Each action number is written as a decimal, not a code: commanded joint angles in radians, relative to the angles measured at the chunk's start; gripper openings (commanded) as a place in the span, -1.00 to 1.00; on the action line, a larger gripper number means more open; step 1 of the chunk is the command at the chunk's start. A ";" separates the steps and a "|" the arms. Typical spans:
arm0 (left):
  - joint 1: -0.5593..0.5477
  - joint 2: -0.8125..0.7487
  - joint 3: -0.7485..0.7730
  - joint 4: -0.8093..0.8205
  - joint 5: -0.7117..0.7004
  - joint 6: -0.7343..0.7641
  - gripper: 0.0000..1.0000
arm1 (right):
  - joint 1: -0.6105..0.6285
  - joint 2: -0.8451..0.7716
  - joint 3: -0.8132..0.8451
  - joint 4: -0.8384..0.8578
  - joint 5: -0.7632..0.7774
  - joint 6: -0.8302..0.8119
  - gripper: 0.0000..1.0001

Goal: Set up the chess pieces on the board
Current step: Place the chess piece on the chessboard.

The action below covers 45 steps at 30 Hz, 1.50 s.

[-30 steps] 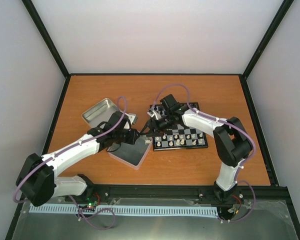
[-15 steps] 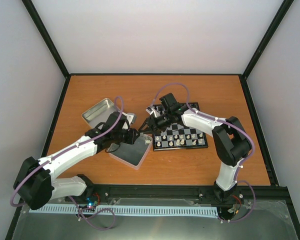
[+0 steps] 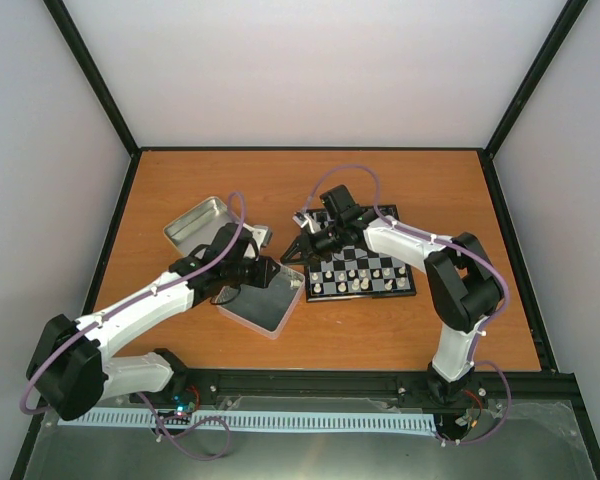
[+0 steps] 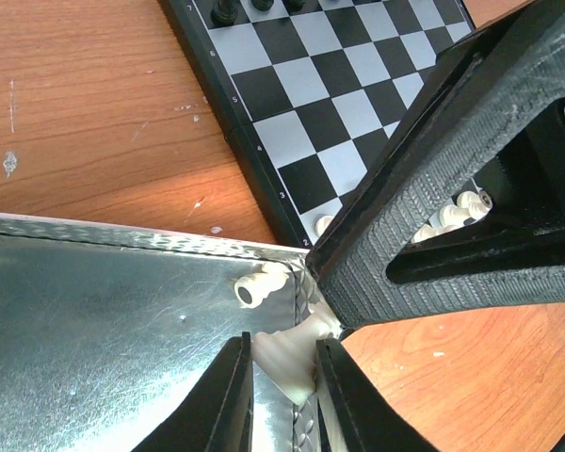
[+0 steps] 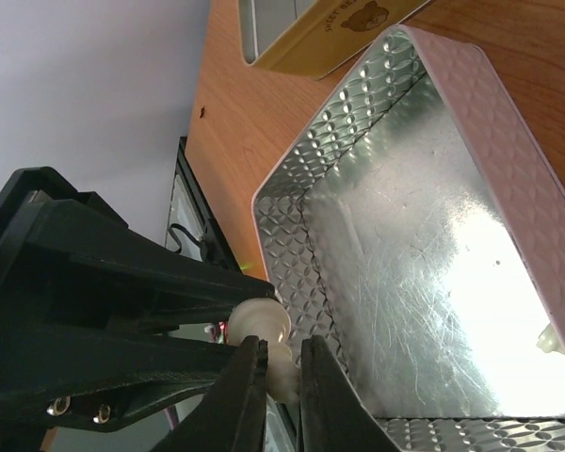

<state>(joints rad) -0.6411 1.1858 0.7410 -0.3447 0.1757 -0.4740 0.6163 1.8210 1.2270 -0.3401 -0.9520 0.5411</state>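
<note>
A white chess piece (image 4: 287, 363) hangs between both grippers above the corner of an open tin (image 4: 104, 320). My left gripper (image 4: 284, 388) is shut on its wide base. My right gripper (image 5: 281, 379) is shut on its narrower upper part (image 5: 264, 330), and its black fingers (image 4: 433, 217) cross the left wrist view. In the top view the two grippers meet at the board's left edge, left gripper (image 3: 268, 268) and right gripper (image 3: 292, 254). The board (image 3: 380, 262) carries white chess pieces (image 3: 345, 286) along its near rows. Another white piece (image 4: 261, 284) lies on its side in the tin.
The pink-rimmed tin (image 3: 270, 328) lies left of the board, under the left gripper. A second silver tin (image 3: 202, 222) sits further back left. A yellow lid (image 5: 330, 28) shows beyond the tin. Black pieces (image 4: 226, 11) stand on the board's far rows.
My right gripper's jaws have closed onto the white piece that the left gripper holds. Both arms have shifted only slightly.
</note>
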 commanded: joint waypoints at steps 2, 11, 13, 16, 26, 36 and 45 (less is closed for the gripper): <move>0.006 -0.008 0.013 0.016 0.004 -0.013 -0.67 | 0.007 -0.001 0.006 0.042 -0.044 -0.003 -0.94; 0.006 -0.025 0.005 -0.028 -0.067 -0.004 0.31 | -0.038 -0.083 0.075 -0.231 0.214 -0.082 -0.94; 0.006 -0.043 -0.002 -0.023 -0.075 0.005 0.40 | -0.044 -0.118 0.117 -0.375 0.351 -0.124 -0.94; 0.006 -0.055 -0.007 -0.011 -0.089 0.017 0.48 | -0.044 -0.152 0.182 -0.573 0.552 -0.146 -0.94; 0.006 0.048 0.008 0.019 -0.084 0.050 0.45 | 0.029 -0.156 0.250 -0.907 0.897 -0.118 -0.94; 0.006 0.063 0.006 0.019 -0.066 0.054 0.43 | 0.063 -0.114 0.252 -0.873 0.959 -0.112 -0.94; 0.006 0.080 0.011 0.016 -0.056 0.057 0.41 | 0.029 -0.161 0.203 -0.936 1.201 0.025 -0.94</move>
<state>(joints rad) -0.6403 1.2575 0.7315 -0.3504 0.1085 -0.4374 0.6685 1.7004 1.4517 -1.2236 0.1192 0.4793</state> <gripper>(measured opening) 0.708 0.063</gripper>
